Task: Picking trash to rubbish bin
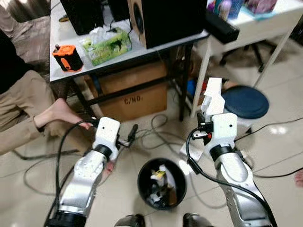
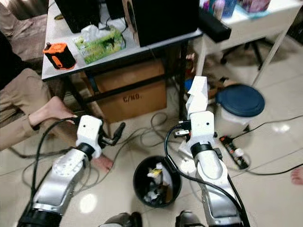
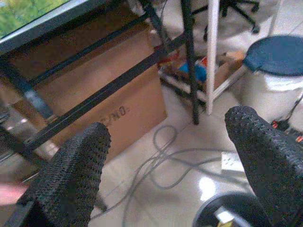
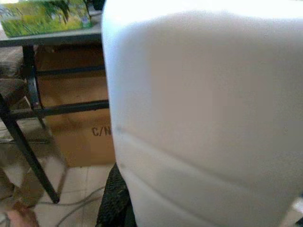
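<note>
A glossy pale tiled floor (image 1: 279, 156) carries loose cables and bright light reflections. A grey-topped desk (image 1: 61, 33) on black metal legs stands above a brown cardboard box (image 1: 135, 97). Beside it stands a white desk (image 1: 265, 23), with a round blue-lidded container (image 1: 245, 101) nearby.

Glossy floor tiles (image 1: 279, 156) — seemingly ceramic

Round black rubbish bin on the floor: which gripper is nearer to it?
Left, narrowly. The open left gripper hangs just up-left of the round black rubbish bin; the right gripper, holding a white plastic piece, is higher, up-right.
</note>
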{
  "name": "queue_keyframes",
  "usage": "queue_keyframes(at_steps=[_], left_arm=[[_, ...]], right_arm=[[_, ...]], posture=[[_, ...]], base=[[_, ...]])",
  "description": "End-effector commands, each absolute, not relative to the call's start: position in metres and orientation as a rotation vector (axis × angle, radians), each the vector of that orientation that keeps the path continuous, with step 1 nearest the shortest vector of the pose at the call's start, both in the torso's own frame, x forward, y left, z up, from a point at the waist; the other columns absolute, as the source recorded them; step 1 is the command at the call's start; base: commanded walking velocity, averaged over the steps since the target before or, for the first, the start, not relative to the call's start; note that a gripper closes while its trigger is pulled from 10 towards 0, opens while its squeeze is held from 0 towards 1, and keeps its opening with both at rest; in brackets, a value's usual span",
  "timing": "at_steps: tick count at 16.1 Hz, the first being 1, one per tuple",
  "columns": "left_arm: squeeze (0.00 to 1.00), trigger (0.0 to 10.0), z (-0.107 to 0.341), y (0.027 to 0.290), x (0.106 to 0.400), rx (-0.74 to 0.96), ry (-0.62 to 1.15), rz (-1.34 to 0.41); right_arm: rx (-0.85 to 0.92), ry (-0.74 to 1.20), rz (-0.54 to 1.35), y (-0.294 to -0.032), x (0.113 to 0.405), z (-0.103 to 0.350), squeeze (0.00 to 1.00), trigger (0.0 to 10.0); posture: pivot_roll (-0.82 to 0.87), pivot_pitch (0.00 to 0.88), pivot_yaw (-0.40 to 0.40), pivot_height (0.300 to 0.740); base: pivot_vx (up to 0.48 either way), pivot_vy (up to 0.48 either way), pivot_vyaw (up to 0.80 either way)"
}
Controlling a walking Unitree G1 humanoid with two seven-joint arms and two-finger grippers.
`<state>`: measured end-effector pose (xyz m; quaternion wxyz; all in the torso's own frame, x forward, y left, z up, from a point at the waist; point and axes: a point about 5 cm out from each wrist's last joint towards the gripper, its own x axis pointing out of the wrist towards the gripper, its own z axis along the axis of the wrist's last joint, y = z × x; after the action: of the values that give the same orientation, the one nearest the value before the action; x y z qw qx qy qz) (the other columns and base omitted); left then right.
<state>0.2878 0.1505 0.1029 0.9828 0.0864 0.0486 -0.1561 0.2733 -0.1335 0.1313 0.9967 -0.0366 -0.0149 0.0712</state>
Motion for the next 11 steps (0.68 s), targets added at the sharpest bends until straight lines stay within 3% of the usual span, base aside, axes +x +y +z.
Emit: queue_keyframes(at_steps=[1, 5, 11], left_arm=[[0.00, 10.0, 0.108, 0.163, 0.287, 0.206, 0.098, -0.295], [0.00, 10.0, 0.117, 0.174, 0.283, 0.250, 0.103, -0.309], [0.00, 10.0, 0.121, 0.187, 0.271, 0.283, 0.120, -0.273]], right_arm=[[-0.052, -0.011, 0.150, -0.131, 0.278, 0.123, 0.00, 10.0], [-0.025, 0.066, 0.158, -0.124, 0.288, 0.097, 0.00, 10.0], [-0.013, 0.237, 0.262, -0.102, 0.304, 0.056, 0.00, 10.0]], posture=[[0.02, 0.274, 0.172, 0.740], [0.08, 0.346, 0.224, 0.740], [0.15, 0.387, 0.202, 0.740]], base=[[0.000, 0.000, 0.00], [0.000, 0.000, 0.00], [0.000, 0.000, 0.00]])
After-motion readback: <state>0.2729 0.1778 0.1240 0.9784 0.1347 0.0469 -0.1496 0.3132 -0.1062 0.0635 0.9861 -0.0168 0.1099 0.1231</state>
